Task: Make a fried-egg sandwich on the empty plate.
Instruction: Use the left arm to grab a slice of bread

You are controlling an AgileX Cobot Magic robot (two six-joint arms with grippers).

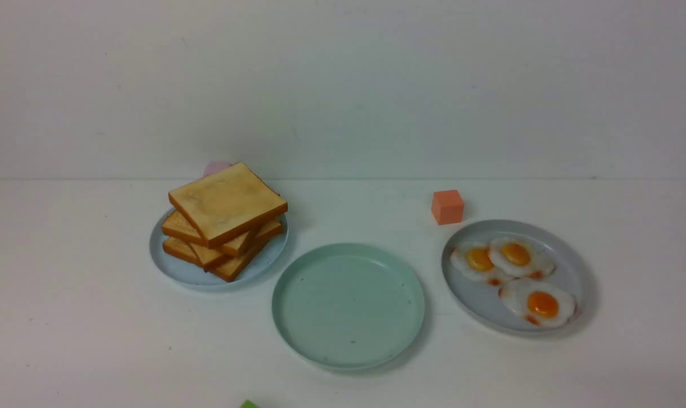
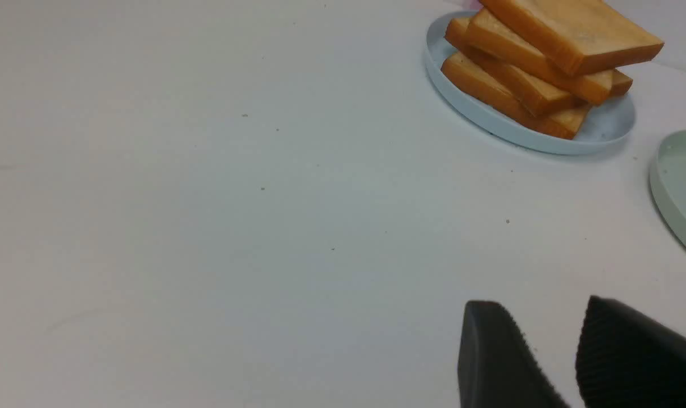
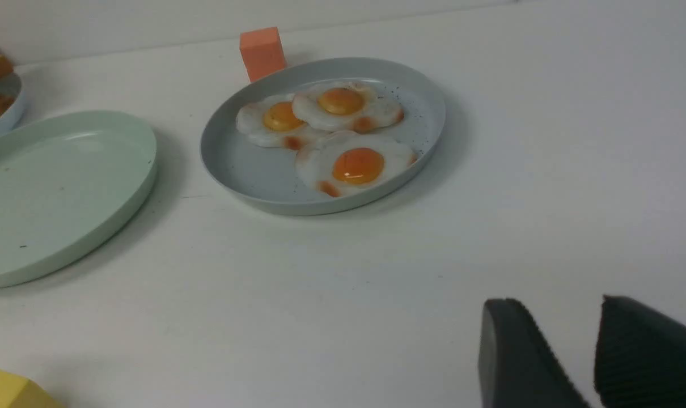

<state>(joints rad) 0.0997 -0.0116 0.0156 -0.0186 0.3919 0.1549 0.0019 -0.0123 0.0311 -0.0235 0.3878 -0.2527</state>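
Observation:
The empty plate [image 1: 348,306], pale mint green, lies at the table's centre with nothing on it. Its edge shows in the left wrist view [image 2: 683,187] and it fills the side of the right wrist view [image 3: 59,192]. No fried-egg sandwich is in view. Several toast slices [image 1: 224,218] are stacked askew on a bluish-grey plate [image 1: 173,266] at the left. Three fried eggs [image 1: 513,255] lie on another bluish-grey plate [image 1: 572,266] at the right. My left gripper [image 2: 541,303] is open over bare table, well short of the toast [image 2: 547,56]. My right gripper [image 3: 558,300] is open too, short of the eggs [image 3: 357,164].
An orange cube [image 1: 448,207] stands just behind the egg plate. A pink object [image 1: 215,168] peeks out behind the toast stack. A green corner [image 1: 249,404] shows at the front edge, and a yellow block [image 3: 8,391] lies near the right gripper's side.

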